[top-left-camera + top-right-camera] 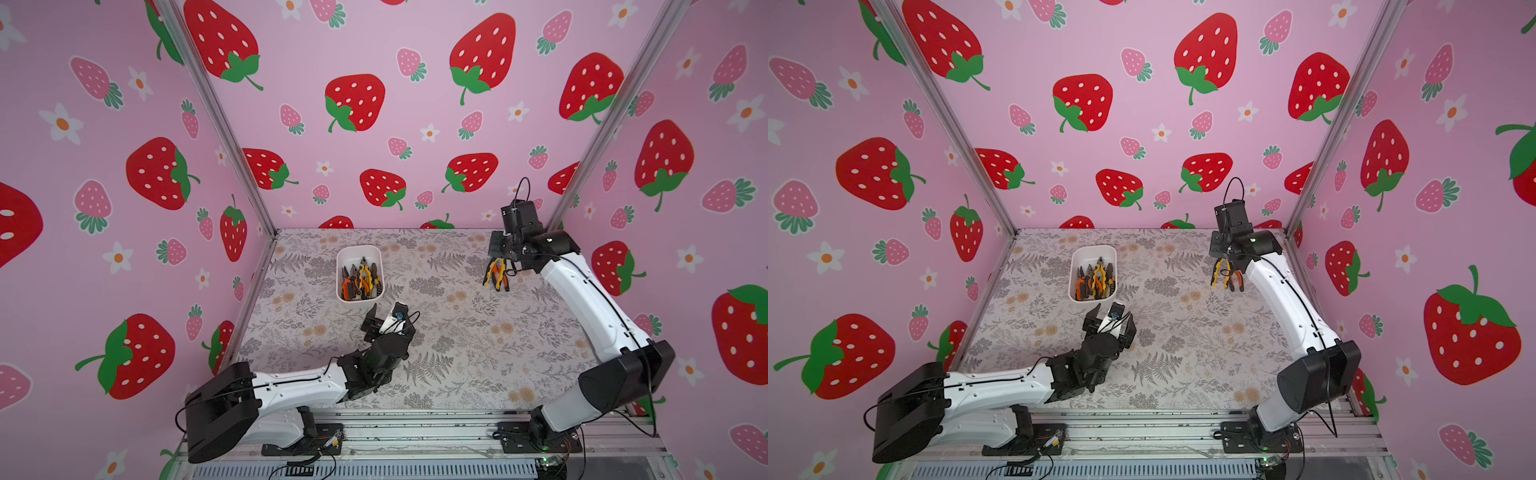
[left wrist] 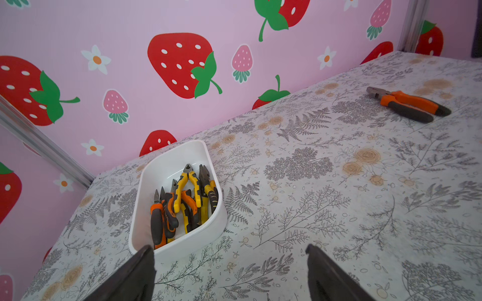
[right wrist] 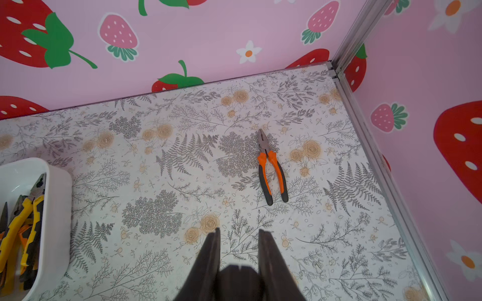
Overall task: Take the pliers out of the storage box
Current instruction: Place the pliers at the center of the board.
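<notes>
Nearest the lens in the left wrist view, the left gripper showed two dark, wedge-shaped fingers spread wide apart with nothing between them. It was poised at the near short end of the storage box; neither fingertip touched the rim. The storage box was a smooth white plastic tub, oblong with rounded corners and low walls, and it sat on the table toward the far left. Inside it the pliers lay heaped lengthwise with their dark metal noses, some pointed and some blunt, toward the far end. Some of the moulded grips were orange and dark grey, others yellow and black. The table wore a matte covering printed with grey ferns and tan roses. Well apart from the box, toward the far right corner, the orange-handled pliers lay flat on that covering, blunt grey nose closed and curved handles slightly splayed. The right gripper hung near them, clamped on the yellow-handled pliers, which dangled handles-down in both top views. Its own wrist view showed only a dark shape wedged low between the narrow-set fingers. Pink walls printed with strawberries and daisies met at ribbed aluminium posts.
</notes>
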Tool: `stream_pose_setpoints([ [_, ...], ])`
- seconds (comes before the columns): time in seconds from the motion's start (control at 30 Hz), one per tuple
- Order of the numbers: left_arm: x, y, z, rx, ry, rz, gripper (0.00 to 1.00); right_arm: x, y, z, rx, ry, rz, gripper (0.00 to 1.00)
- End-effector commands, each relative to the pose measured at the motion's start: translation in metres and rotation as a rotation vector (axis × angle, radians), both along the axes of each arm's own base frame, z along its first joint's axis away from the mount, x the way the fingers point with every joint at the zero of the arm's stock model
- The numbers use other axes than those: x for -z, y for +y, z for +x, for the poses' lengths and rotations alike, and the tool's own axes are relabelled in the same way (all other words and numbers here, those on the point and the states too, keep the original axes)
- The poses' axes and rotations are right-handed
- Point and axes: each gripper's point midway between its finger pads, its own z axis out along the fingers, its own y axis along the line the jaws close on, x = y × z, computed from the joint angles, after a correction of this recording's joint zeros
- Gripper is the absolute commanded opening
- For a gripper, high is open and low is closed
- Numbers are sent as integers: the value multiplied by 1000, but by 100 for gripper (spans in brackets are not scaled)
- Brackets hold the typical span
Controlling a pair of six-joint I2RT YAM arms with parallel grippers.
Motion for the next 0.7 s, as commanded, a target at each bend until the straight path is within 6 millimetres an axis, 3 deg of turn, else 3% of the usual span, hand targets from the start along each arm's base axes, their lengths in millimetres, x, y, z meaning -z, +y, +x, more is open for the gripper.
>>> stream_pose_setpoints([
  [0.0, 3, 17, 6, -26, 52, -109, 96, -26, -4, 28, -26, -94, 24, 0],
  [0.13, 5, 32, 7, -43, 62, -178, 97, -6, 0, 60, -75, -94, -50, 0],
  [0.33, 5, 30, 8, -30, 62, -176, 97, 45, 28, 107, -282, -47, -159, 0],
  [0.4, 5, 27, 9, -24, 65, -165, 97, 63, 30, 122, -280, 1, -175, 0],
  [0.53, 5, 21, 13, -12, 73, -148, 97, 102, 35, 141, -272, 137, -147, 0],
  [0.67, 4, 21, 12, -6, 69, -158, 97, 122, 41, 154, -282, 173, -99, 0],
])
